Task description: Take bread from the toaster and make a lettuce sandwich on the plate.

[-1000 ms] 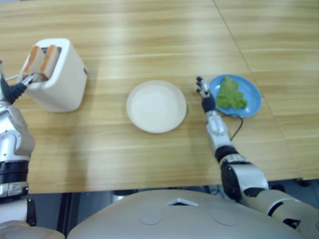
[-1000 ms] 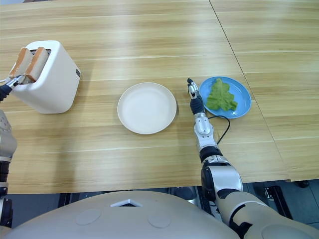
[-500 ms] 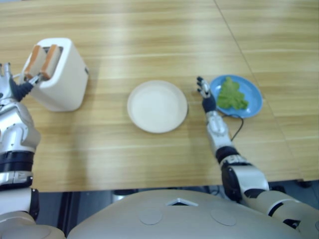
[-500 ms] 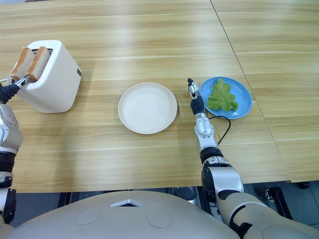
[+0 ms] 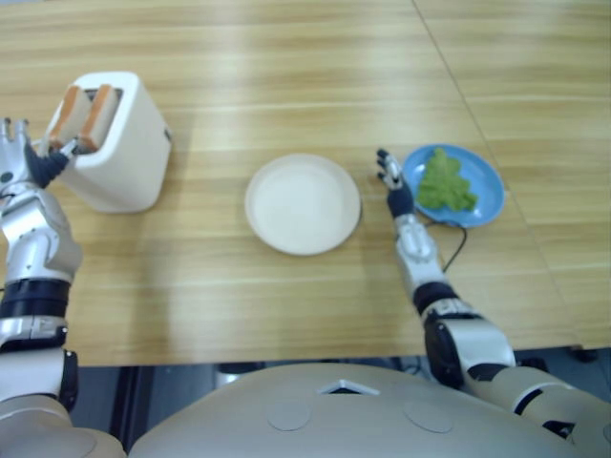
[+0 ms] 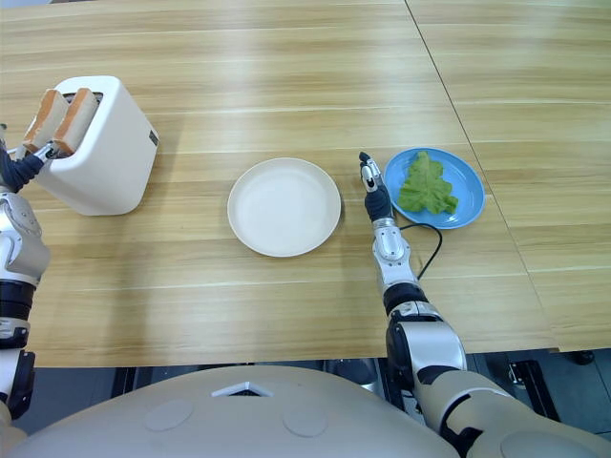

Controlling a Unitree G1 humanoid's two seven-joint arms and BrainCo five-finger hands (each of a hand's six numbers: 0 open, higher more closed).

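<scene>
Well, the toaster (image 6: 107,157) stands on the left part of the wooden table (image 6: 286,67), a white box turned at a slight angle, and two slices of bread (image 6: 59,117) stick up side by side out of its top slots, browned at the crust. The left hand (image 5: 23,162) is raised just beside the toaster's outer side, level with the slices; its fingers point about level, away from the robot, and are spread, closed on nothing, and one fingertip lies close to the nearer slice, though I cannot tell whether it touches it. The plate (image 6: 286,181), round and cream, lies near the middle of the table, well apart from the toaster. To its right the right hand (image 6: 374,191) rests low over the wood between the plate and a blue plate (image 6: 470,205), just beside the blue rim; its fingers are stretched out straight, pointing away from the robot, and it grasps nothing. The lettuce (image 6: 425,184), a ruffled green leaf, lies on the blue plate. A thin black cable (image 6: 431,250) curls on the table from under the blue plate's near edge.
</scene>
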